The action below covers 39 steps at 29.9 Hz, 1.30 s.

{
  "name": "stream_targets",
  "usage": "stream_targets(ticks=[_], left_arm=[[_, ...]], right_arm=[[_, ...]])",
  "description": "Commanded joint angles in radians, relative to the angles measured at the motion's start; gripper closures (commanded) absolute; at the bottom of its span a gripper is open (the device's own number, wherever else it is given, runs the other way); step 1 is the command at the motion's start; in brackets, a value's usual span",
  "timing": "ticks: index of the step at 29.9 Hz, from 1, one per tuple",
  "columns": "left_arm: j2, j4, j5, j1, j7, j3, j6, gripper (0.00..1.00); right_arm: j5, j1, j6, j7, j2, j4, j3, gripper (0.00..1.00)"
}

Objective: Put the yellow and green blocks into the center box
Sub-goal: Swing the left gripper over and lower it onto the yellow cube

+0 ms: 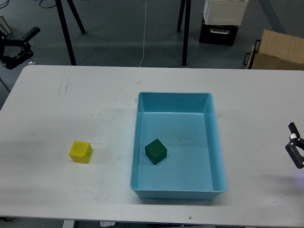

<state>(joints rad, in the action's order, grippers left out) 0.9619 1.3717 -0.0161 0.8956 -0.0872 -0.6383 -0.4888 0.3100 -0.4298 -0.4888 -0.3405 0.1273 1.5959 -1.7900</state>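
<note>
White table [71, 95], scuffed in spots. The light blue tray [217, 142] sits a little right of the table's middle, long side running away from the robot. The green block [156, 151] lies inside the tray, on its floor near the left wall, turned at an angle. The yellow block [80, 152] rests on the bare tabletop, outside the tray, well off its left wall. The right gripper [295, 149] shows only at the right edge of view, well above the table, well apart from the tray's right wall; both blocks lie far to its left, the green one nearer. Its fingers look parted with nothing between them, though most of it is cut off by the edge. The left gripper [16, 45] hangs at the far left corner, beyond the table's back edge, dark fingers spread, holding nothing; the yellow block lies well in front of it, toward the robot. On the floor behind: a wooden cabinet, a white-and-black crate [221, 21], black stand legs [69, 28].
</note>
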Motion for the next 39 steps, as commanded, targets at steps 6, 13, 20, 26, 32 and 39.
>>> stream_targets(ticks=[6,13,20,26,32,39], left_arm=[[-0.106,-0.034,0.133,0.583,-0.003,0.659,0.000,0.00],[-0.337,-0.022,0.214,0.945,-0.058,1.135,0.000,0.00],[-0.491,0.078,0.307,1.131,-0.066,1.460,0.000,0.00],[-0.494,0.113,0.469,1.059,-0.066,1.553,0.000,0.00],[-0.489,0.030,0.504,0.873,-0.063,1.543,0.000,0.00],[-0.488,-0.028,0.542,0.766,-0.063,1.526,0.000,0.00]], right_arm=[[0.000,-0.015,0.000,0.000,-0.001,-0.002,-0.002,0.00],[0.000,-0.023,0.000,0.001,-0.002,-0.002,-0.005,0.00],[0.000,-0.041,0.000,0.001,-0.002,-0.002,-0.016,0.00],[0.000,-0.058,0.000,0.003,-0.002,-0.004,-0.016,0.00],[0.000,-0.060,0.000,0.001,-0.002,-0.010,-0.016,0.00],[-0.002,-0.060,0.000,0.001,0.000,-0.028,-0.014,0.00]])
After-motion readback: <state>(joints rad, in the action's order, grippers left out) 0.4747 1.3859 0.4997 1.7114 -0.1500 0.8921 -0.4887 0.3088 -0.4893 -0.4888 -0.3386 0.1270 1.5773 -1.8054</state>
